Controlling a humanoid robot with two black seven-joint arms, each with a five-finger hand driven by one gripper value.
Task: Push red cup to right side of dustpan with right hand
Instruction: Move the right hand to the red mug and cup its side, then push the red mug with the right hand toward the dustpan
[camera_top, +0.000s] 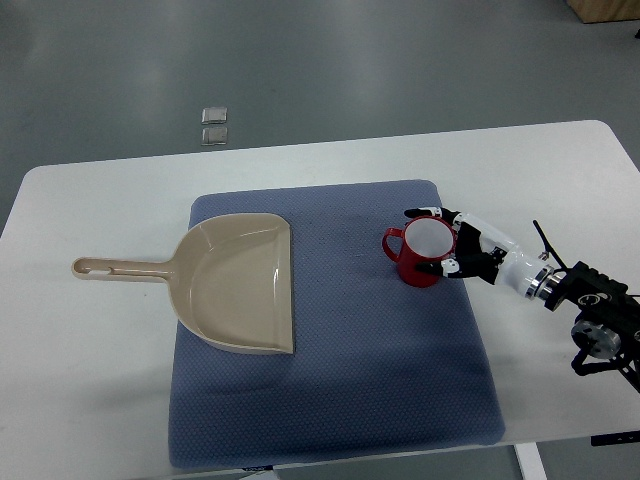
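1. Right now I see the red cup (419, 254) standing upright on the blue mat (330, 400), close to the mat's right edge and a little nearer its far edge than its near one.
2. Its handle points toward the mat's left edge, and the inside looks pale from my camera.
3. My right hand (462, 250) comes in from the table's right edge and sits against the cup's right side.
4. One finger reaches around the far side of the rim, while the thumb or another finger touches the near side of the cup's wall; the fingers (424, 213) are curled loosely about the cup rather than spread flat.
5. Whether this is a firm grasp or just contact on both sides I cannot tell from this view.
6. The forearm and wrist hardware (590, 300) lie over the bare white table (100, 380) beyond the mat's right edge.
7. The beige dustpan (240, 285) lies flat on the left half of the mat, its open mouth facing the cup and its handle (120, 268) running out past the mat's left edge onto the table.
8. Cup and dustpan are well apart, with bare mat between them.
9. Beyond the table's far edge, two small grey squares (215, 125) lie on the floor.
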